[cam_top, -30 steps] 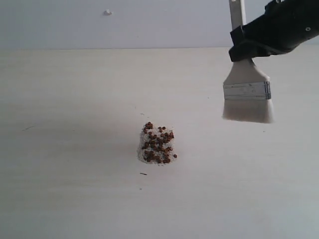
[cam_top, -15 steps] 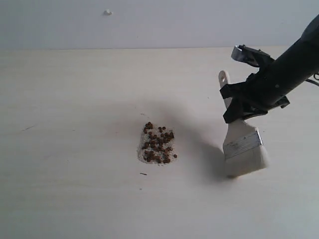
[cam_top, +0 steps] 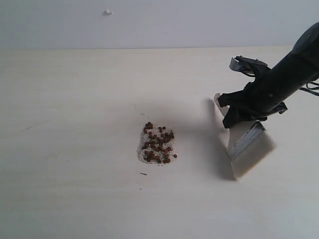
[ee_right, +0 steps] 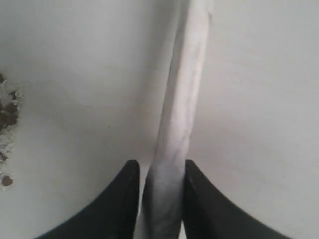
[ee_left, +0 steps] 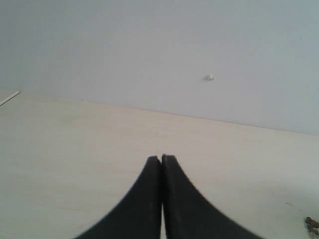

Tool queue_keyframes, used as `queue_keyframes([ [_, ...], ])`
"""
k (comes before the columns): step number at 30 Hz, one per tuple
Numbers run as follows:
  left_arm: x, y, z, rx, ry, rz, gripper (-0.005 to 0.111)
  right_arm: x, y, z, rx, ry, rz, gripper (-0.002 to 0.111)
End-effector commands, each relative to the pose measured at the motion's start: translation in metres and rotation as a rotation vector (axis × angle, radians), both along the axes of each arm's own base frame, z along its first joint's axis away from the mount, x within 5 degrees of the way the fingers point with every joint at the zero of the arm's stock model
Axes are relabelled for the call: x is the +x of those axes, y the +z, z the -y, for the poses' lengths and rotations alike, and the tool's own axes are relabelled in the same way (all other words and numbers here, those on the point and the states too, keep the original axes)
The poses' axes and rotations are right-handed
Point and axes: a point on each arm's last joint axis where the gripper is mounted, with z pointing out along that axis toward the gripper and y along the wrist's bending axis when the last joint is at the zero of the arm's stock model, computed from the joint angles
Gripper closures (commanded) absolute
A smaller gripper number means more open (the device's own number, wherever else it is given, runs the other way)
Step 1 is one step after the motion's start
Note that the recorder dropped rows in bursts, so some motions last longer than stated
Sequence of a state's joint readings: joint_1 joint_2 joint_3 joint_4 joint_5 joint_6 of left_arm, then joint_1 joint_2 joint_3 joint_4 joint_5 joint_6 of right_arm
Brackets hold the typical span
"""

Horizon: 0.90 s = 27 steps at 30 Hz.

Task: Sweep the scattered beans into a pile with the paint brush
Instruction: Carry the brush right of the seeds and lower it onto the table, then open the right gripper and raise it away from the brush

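The beans sit in one compact pile (cam_top: pixel 157 147) of reddish-brown grains and whitish crumbs, near the middle of the pale table. To its right, my right gripper (cam_top: pixel 243 115) is opening around the paint brush (cam_top: pixel 247 144). The brush leans low over the table, its cream bristles (cam_top: pixel 255 158) down by the surface and well apart from the pile. In the right wrist view the wooden handle (ee_right: pixel 180 109) runs between the two black fingers (ee_right: pixel 160 168), and the pile's edge (ee_right: pixel 7 113) shows at the side. My left gripper (ee_left: pixel 161 158) is shut on nothing and is out of the exterior view.
A small white spot (cam_top: pixel 107 12) marks the wall behind the table's far edge (cam_top: pixel 149 48). A short dark speck (cam_top: pixel 143 174) lies just in front of the pile. A few beans (ee_left: pixel 312 225) show at the corner of the left wrist view.
My right arm has come down from high at the back right, carrying the brush. The brush went from hanging upright to leaning low over the table. The pile is unchanged.
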<state>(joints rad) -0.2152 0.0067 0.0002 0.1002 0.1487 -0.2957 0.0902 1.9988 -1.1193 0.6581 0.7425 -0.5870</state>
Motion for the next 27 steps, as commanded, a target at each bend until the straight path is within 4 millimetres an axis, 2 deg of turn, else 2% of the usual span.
queue_keyframes([
  [1,-0.001,0.001,0.000,-0.001,-0.009,0.011,0.107,0.004,0.000,0.004,-0.023,0.001,0.038,0.062],
  [4,-0.001,0.001,0.000,-0.001,-0.009,0.011,0.107,0.005,0.001,0.004,-0.027,0.008,0.053,0.053],
  [7,-0.001,0.001,0.000,-0.001,-0.009,0.011,0.107,0.007,0.008,0.005,-0.036,0.012,0.095,0.052],
  [11,-0.001,0.001,0.000,-0.001,-0.009,0.011,0.107,0.010,0.034,0.007,-0.051,-0.014,0.212,0.052],
  [12,-0.001,0.001,0.000,-0.001,-0.009,0.011,0.107,0.010,0.048,0.007,-0.051,-0.022,0.260,0.053],
  [13,-0.001,0.001,0.000,-0.001,-0.009,0.011,0.107,0.009,0.057,0.008,-0.050,-0.025,0.286,0.055],
  [15,-0.001,0.001,0.000,-0.001,-0.009,0.011,0.107,0.004,0.083,0.008,-0.037,-0.051,0.349,0.071],
  [16,-0.001,0.001,0.000,-0.001,-0.009,0.011,0.107,0.000,0.098,0.008,-0.023,-0.076,0.377,0.086],
  [17,-0.001,0.001,0.000,-0.001,-0.009,0.011,0.107,-0.003,0.105,0.008,-0.017,-0.073,0.387,0.095],
  [18,-0.001,0.001,0.000,-0.001,-0.009,0.011,0.107,-0.009,0.117,0.007,0.004,-0.076,0.406,0.108],
  [20,-0.001,0.001,0.000,-0.001,-0.009,0.011,0.107,-0.021,0.129,0.008,0.035,-0.124,0.448,0.108],
  [22,-0.001,0.001,0.000,-0.001,-0.009,0.011,0.107,-0.032,0.131,0.011,0.027,-0.165,0.487,0.108],
  [27,-0.001,0.001,0.000,-0.001,-0.009,0.011,0.107,-0.085,0.141,0.030,-0.002,-0.375,0.685,0.108],
])
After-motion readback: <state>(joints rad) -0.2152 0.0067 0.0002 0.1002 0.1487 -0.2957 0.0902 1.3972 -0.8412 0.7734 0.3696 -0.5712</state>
